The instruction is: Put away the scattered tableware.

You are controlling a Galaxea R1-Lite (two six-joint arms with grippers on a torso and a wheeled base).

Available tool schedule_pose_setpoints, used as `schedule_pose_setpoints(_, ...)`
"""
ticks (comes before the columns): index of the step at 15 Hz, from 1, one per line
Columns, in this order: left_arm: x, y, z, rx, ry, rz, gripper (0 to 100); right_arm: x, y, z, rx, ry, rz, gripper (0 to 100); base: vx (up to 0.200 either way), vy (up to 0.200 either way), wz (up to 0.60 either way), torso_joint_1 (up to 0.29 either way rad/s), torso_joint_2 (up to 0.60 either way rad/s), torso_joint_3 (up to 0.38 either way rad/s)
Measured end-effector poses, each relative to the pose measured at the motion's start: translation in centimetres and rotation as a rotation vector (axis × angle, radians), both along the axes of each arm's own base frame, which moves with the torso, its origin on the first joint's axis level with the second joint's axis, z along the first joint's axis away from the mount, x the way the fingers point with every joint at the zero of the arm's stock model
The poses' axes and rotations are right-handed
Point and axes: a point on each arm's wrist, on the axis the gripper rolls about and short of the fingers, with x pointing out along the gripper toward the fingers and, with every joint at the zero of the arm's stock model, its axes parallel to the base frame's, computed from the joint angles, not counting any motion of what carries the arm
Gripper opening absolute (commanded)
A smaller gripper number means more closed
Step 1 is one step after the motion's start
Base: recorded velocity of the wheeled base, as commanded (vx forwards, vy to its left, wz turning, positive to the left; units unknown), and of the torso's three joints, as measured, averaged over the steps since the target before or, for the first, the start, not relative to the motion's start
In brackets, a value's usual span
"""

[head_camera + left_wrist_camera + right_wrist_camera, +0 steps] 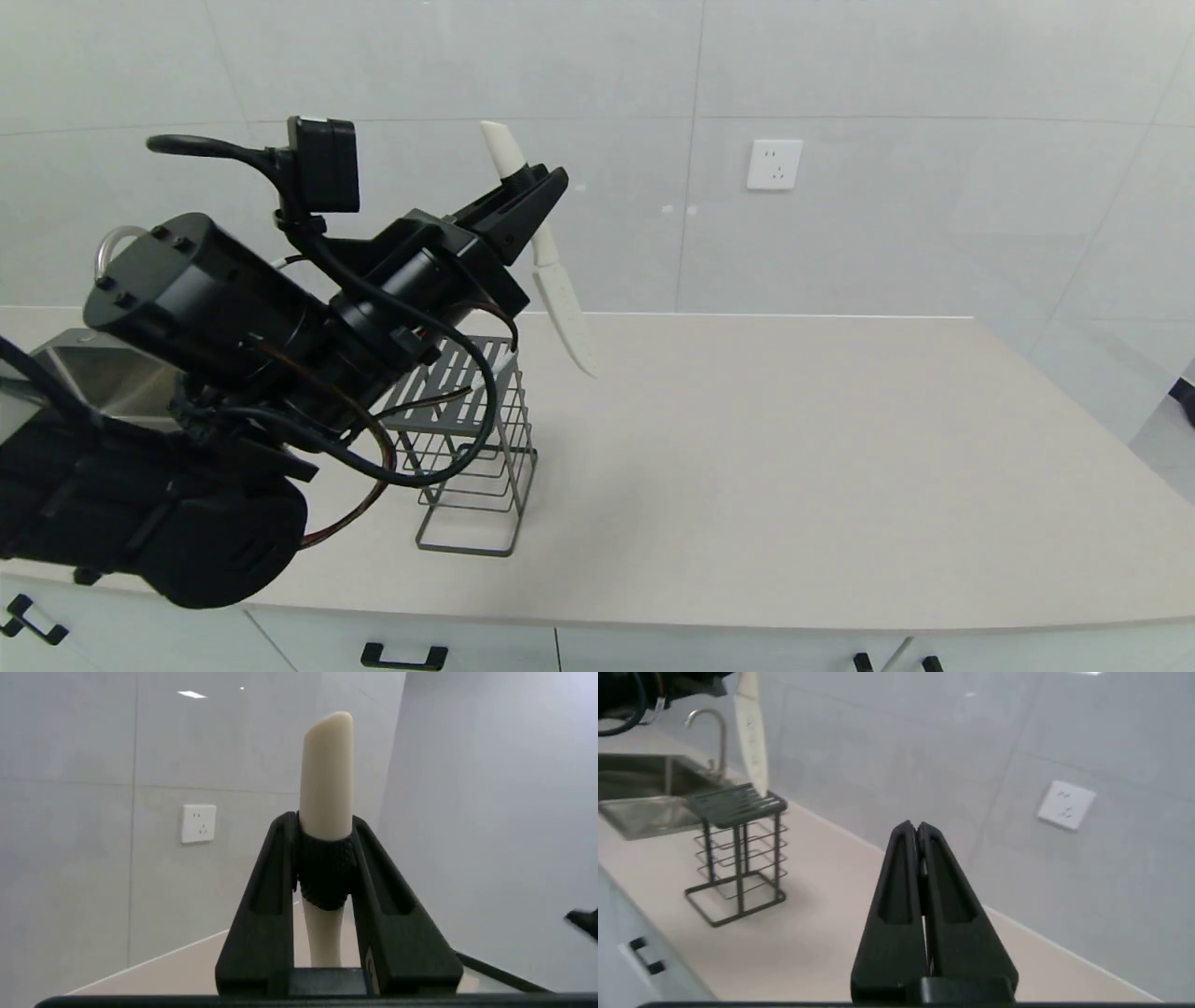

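A white knife (568, 317) hangs blade down, tilted, with its tip just above and to the right of the slotted top of a grey wire rack (471, 448). My left gripper (541, 191) is shut on the knife's handle (327, 761), which sticks out past the fingers (271, 887). From the right wrist view, the knife (750, 728) hovers over the rack (738, 849) farther off. My right gripper (915, 831) is shut with nothing in it, held in the air well away from the rack.
A steel sink (89, 369) with a faucet (705, 723) lies at the left end of the beige counter (794, 467). A wall socket (774, 164) sits on the tiled wall behind. Drawer handles (403, 656) line the counter's front.
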Motion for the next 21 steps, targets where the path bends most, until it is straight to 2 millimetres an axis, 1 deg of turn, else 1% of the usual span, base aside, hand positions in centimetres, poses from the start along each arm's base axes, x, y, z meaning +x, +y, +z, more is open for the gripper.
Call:
schedule_pose_setpoints(2, -0.8, 0.7, 0.3, 0.012, -0.017, 0.016, 0, -3.2, -0.8, -0.2, 0.018, -0.063, -0.068, 0, 0.0, 0.0, 0.0, 0.0, 0.0, 0.0)
schedule_pose_setpoints(4, -1.3, 1.1, 0.7, 0.004, -0.029, 0.02, 0, -6.0, -1.2, -0.9, 0.038, -0.123, -0.125, 0, 0.0, 0.0, 0.0, 0.0, 0.0, 0.0)
schedule_pose_setpoints(6, -1.4, 1.5, 1.0, -0.001, -0.039, 0.028, 0, -8.3, -1.4, -2.3, 0.053, -0.144, -0.175, 0, 0.0, 0.0, 0.0, 0.0, 0.0, 0.0)
schedule_pose_setpoints(7, -1.4, 1.6, 1.1, -0.002, -0.042, 0.033, 0, -9.1, -1.5, -3.5, 0.058, -0.112, -0.201, 0, 0.0, 0.0, 0.0, 0.0, 0.0, 0.0)
schedule_pose_setpoints(9, -1.3, 1.9, 1.2, 0.002, -0.044, 0.044, 0, -9.5, -1.5, -6.0, 0.07, 0.037, -0.241, 0, 0.0, 0.0, 0.0, 0.0, 0.0, 0.0)
schedule_pose_setpoints(11, -1.0, 2.8, 1.3, 0.03, -0.056, 0.092, 0, -9.6, -1.7, -9.0, 0.089, 0.271, -0.349, 0, 0.0, 0.0, 0.0, 0.0, 0.0, 0.0)
schedule_pose_setpoints(12, -1.0, 3.2, 1.5, 0.035, -0.057, 0.106, 0, -9.6, -1.8, -10.1, 0.093, 0.35, -0.408, 0, 0.0, 0.0, 0.0, 0.0, 0.0, 0.0)
schedule_pose_setpoints(13, -1.1, 3.5, 1.6, 0.044, -0.046, 0.116, 0, -9.7, -1.9, -10.5, 0.104, 0.379, -0.457, 0, 0.0, 0.0, 0.0, 0.0, 0.0, 0.0)
schedule_pose_setpoints(17, -1.7, 4.8, 1.5, 0.135, 0.045, 0.155, 0, -9.9, -1.9, -10.6, 0.126, 0.367, -0.47, 0, 0.0, 0.0, 0.0, 0.0, 0.0, 0.0)
schedule_pose_setpoints(19, -2.1, 5.1, 1.5, 0.214, 0.045, 0.187, 0, -9.9, -2.0, -10.6, 0.127, 0.366, -0.472, 0, 0.0, 0.0, 0.0, 0.0, 0.0, 0.0)
schedule_pose_setpoints(21, -2.0, 5.1, 2.0, 0.237, 0.026, 0.216, 0, -9.9, -2.0, -10.6, 0.127, 0.365, -0.471, 0, 0.0, 0.0, 0.0, 0.0, 0.0, 0.0)
